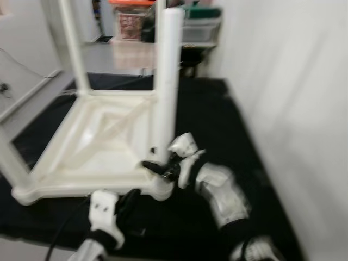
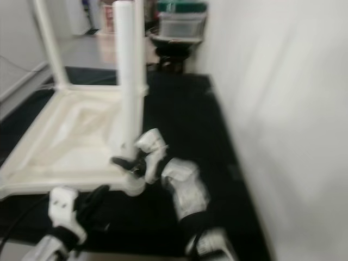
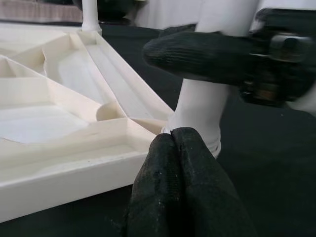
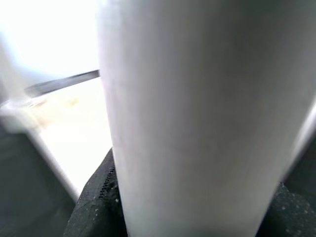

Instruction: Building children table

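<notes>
On a black tablecloth, the upturned white tabletop [image 1: 92, 141] lies. The right gripper [image 1: 157, 166] pinches an upright leg [image 1: 166, 81] at its near corner socket; the left gripper [image 3: 173, 182], pressed together, rests just beside that base.

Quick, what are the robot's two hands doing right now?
Left gripper: shut, holding nothing, its tips by the foot of the white table leg.
Right gripper: shut on the white table leg, low down near the tabletop corner.
</notes>
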Robot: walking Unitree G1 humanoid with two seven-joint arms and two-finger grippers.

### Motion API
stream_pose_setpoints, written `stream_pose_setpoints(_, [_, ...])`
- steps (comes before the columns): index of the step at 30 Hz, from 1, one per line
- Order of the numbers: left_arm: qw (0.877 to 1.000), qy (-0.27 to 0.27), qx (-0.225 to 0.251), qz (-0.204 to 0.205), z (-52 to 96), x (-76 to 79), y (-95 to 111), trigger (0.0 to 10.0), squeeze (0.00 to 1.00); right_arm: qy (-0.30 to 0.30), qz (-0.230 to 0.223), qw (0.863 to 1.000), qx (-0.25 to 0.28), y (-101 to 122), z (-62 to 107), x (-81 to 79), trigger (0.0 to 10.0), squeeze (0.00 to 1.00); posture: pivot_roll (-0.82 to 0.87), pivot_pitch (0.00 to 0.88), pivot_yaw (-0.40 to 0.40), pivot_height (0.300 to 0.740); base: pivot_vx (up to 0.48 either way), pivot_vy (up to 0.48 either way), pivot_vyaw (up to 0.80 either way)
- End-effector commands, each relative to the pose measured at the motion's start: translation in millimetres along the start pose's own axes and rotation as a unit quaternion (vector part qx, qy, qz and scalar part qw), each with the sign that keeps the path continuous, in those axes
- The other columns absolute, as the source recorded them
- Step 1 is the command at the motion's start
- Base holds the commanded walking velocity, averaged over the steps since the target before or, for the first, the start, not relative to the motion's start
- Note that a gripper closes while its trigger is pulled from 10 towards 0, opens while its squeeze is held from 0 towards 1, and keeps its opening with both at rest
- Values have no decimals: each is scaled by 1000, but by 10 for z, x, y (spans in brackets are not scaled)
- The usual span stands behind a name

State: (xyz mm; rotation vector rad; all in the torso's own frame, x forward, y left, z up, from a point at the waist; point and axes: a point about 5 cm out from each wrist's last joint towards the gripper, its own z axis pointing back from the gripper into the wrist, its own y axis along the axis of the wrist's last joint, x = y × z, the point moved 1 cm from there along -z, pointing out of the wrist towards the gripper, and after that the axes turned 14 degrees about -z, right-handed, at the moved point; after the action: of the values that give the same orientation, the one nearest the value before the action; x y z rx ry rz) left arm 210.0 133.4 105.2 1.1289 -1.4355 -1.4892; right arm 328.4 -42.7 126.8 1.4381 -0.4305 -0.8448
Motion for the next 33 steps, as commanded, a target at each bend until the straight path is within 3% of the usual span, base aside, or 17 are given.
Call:
stream_pose_setpoints(1, [1000,-4,-8,1,5,-15,-23,10000,0,-74,-6,997,-35,-161,50,177,0,0,53,0,-18,740,0,0,0])
stream_pose_setpoints(4, [1000,-7,-6,4,-19,-10,-15,10000,0,-52,7,998,-41,-139,-42,170,0,0,40,0,-14,740,0,0,0])
stream_pose_setpoints(5, [1000,0,-3,6,-26,-18,-8,10000,0,-49,19,998,-41,-120,-64,167,2118,0,42,0,-20,740,0,0,0])
stream_pose_setpoints(7, [1000,6,-1,8,-29,-25,-4,10000,0,-50,23,998,-40,-104,-74,173,2118,0,42,0,-20,740,0,0,0])
stream_pose_setpoints(8, [1000,8,1,8,-36,-25,-3,10000,0,-29,11,999,-36,-73,-98,170,10000,471,43,0,-22,740,0,0,0])
stream_pose_setpoints(9, [1000,8,1,8,-36,-25,-3,10000,0,-29,11,999,-36,-73,-98,170,10000,471,43,0,-22,740,0,0,0])
stream_pose_setpoints(10, [1000,7,1,7,-46,-23,1,10000,0,6,1,1000,-30,2,-136,152,10000,1000,44,0,-22,740,0,0,0])
stream_pose_setpoints(17, [1000,4,2,7,-69,-10,11,10000,0,120,-4,993,-3,388,-172,62,10000,1000,48,0,-20,740,0,0,0])
stream_pose_setpoints(20, [1000,3,2,9,-75,1,18,10000,0,195,35,980,-27,431,-149,24,10000,1000,48,0,-22,740,0,0,0])
stream_pose_setpoints(21, [1000,0,3,11,-82,18,26,10000,0,265,63,961,-54,430,-132,-2,10000,0,51,0,-23,740,0,0,0])
stream_pose_setpoints(22, [1000,0,3,11,-82,18,26,10000,0,265,63,961,-54,430,-132,-2,10000,0,51,0,-23,740,0,0,0])
stream_pose_setpoints(23, [1000,-2,3,13,-85,33,29,10000,0,321,62,942,-80,431,-124,-22,10000,0,53,0,-22,740,0,0,0])
stream_pose_setpoints(24, [1000,-3,3,13,-84,40,30,10000,0,334,65,936,-88,427,-125,-27,10000,0,59,0,-23,740,0,0,0])
stream_pose_setpoints(29, [1000,-5,2,14,-87,61,29,10000,0,374,48,919,-116,415,-129,-38,10000,0,69,0,-29,740,0,0,0])
stream_pose_setpoints(30, [1000,-6,2,15,-87,68,30,10000,0,375,43,918,-119,417,-141,-35,5647,0,72,0,-32,740,0,0,0])
stream_pose_setpoints(31, [1000,-6,2,15,-88,80,31,10000,0,376,36,918,-123,419,-148,-27,0,0,76,0,-37,740,0,0,0])
stream_pose_setpoints(33, [1000,-7,2,15,-88,93,32,10000,0,376,30,918,-126,421,-154,-15,0,0,77,0,-40,740,0,0,0])
